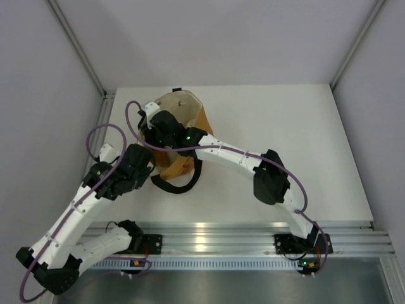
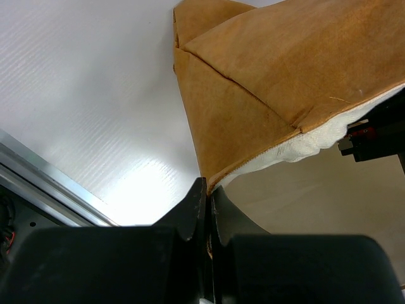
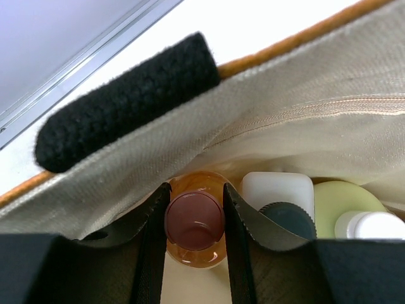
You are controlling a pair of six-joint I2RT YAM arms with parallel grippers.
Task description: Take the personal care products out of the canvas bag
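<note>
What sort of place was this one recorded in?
Probably a lab test cell rather than a home: a white table, a metal rail along its near edge, and plain grey wall panels closing it in on three sides.

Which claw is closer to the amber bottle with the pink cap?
Right. The right gripper straddles the amber bottle inside the canvas bag; the left gripper pinches the bag's rim, outside.

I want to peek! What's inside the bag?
An amber bottle, a whitish bottle and a yellow-green bottle show. The right gripper covers their lower parts and anything deeper.
</note>
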